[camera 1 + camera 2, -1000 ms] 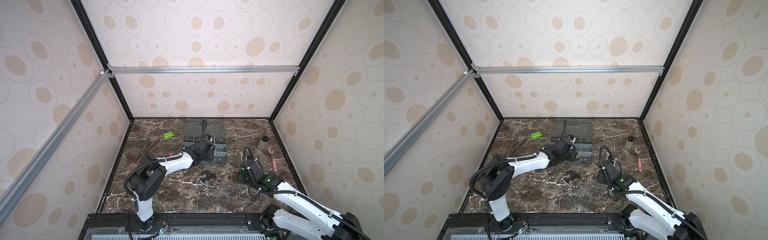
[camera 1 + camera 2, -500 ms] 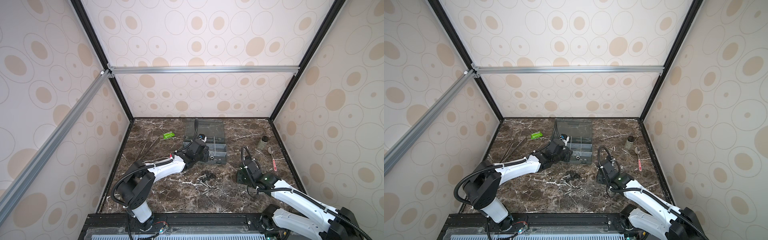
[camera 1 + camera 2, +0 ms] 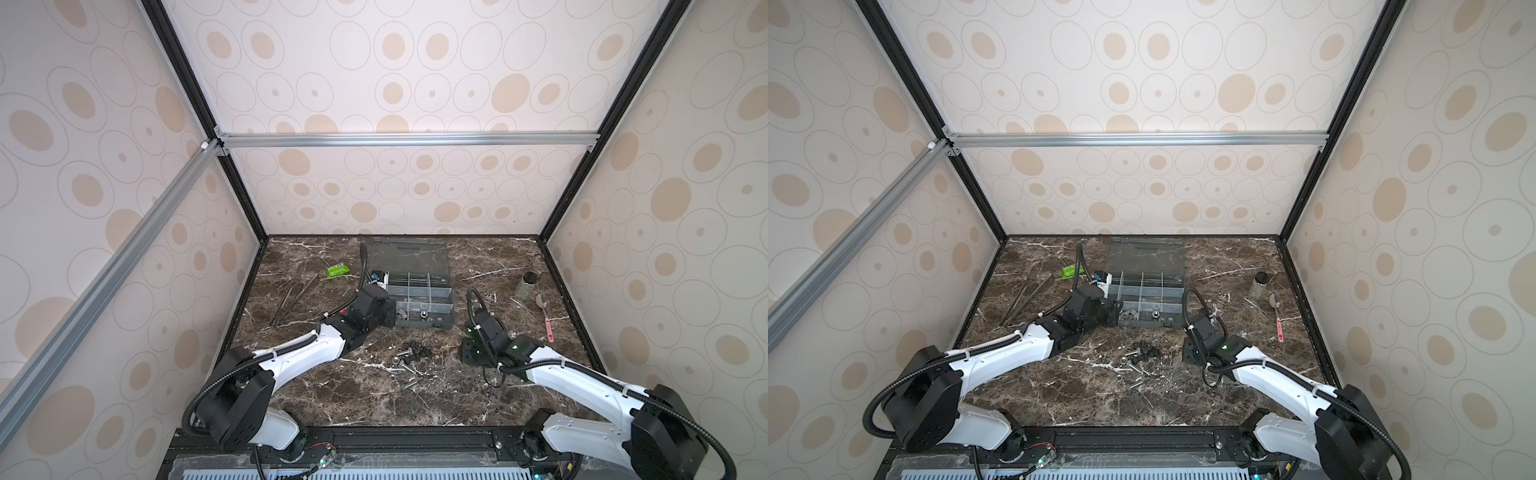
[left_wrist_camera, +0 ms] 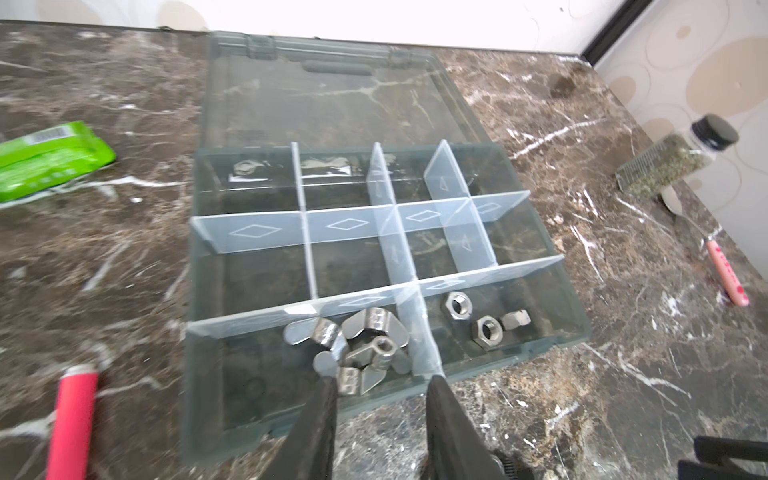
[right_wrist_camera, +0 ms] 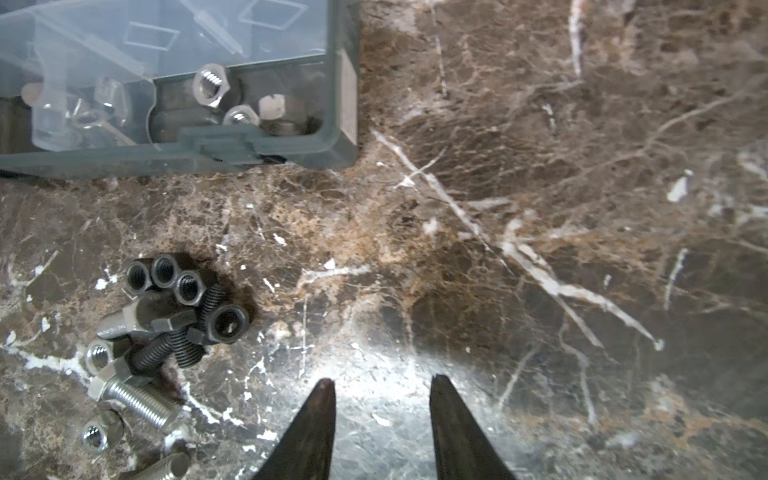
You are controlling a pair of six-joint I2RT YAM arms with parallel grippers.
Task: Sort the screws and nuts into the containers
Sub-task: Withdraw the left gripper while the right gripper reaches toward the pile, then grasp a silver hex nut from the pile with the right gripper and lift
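The grey organiser box [image 3: 424,323] lies open mid-table. Of its containers, one near compartment holds silver wing nuts [image 4: 361,345] and the one beside it hex nuts [image 4: 478,322], which also show in the right wrist view [image 5: 210,85]. Loose screws [image 3: 409,358] and dark nuts [image 5: 166,276] lie piled on the marble in front of the box, among them a silver screw [image 5: 137,401]. My left gripper [image 4: 382,378] hangs open and empty over the box's near wall [image 4: 249,411]. My right gripper [image 5: 382,380] is open over bare marble right of the pile.
The box's lid [image 3: 407,253] lies flat behind it. Tweezers [image 3: 293,299] and a green packet [image 3: 336,271] lie at the left. A black-capped jar [image 3: 524,284] and a pink-handled spoon [image 3: 545,318] lie at the right. A red handle [image 4: 70,419] lies near the box's left end.
My left gripper has drawn back from over the box towards its near left corner. My right gripper has edged slightly left towards the pile.
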